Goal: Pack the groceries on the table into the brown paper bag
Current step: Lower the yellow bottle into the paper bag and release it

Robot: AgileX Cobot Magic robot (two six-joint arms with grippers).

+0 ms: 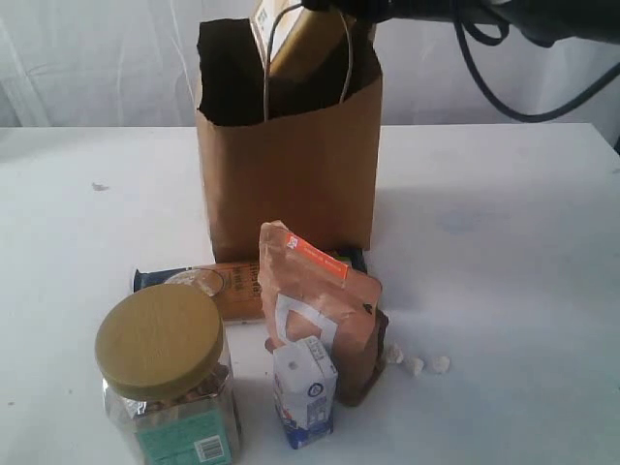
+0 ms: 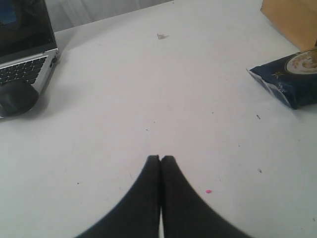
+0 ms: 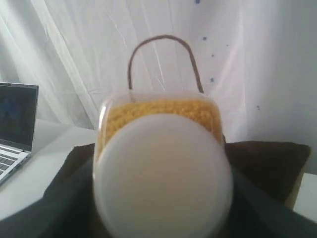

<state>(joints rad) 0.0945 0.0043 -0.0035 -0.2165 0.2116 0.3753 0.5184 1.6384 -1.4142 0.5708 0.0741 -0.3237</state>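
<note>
Table [image 1: 504, 242]: large flat white top, matte, with faint smudges and specks.

Brown paper bag [image 1: 291, 165]: kraft paper, tall, upright, mouth open, thin twisted handles. It stands mid-table toward the far edge.

Jar [image 1: 170, 383]: clear plastic with a round olive-yellow lid, closest to the near edge.

Pouch [image 1: 325, 310]: brown paper, creased, orange label across its folded top. It stands upright in front of the bag.

Spaghetti packet [image 1: 228, 283]: flat and long with dark blue ends, lying between the bag and the jar.

Bottle [image 1: 291, 44]: yellow granular contents and a white cap. It hangs tilted in the bag's mouth, partly below the rim.

Carton [image 1: 305, 392]: small white-and-blue box, touching the pouch's front.

Three white lumps [image 1: 417, 365] lie beside the pouch.

Right gripper [image 1: 329, 8]: clamped on the bottle from the side. Its wrist view is filled by the round cap, with one bag handle arching behind. The fingers themselves show as dark blurs in its lower corners.

Left gripper [image 2: 159, 161]: black fingers pressed together, holding nothing, over bare table. The packet's blue end is well apart from it.

The left wrist view alone shows a dark mouse [image 2: 15, 96] beside a laptop [image 2: 25, 49] at a table corner. The exterior view shows neither.
</note>
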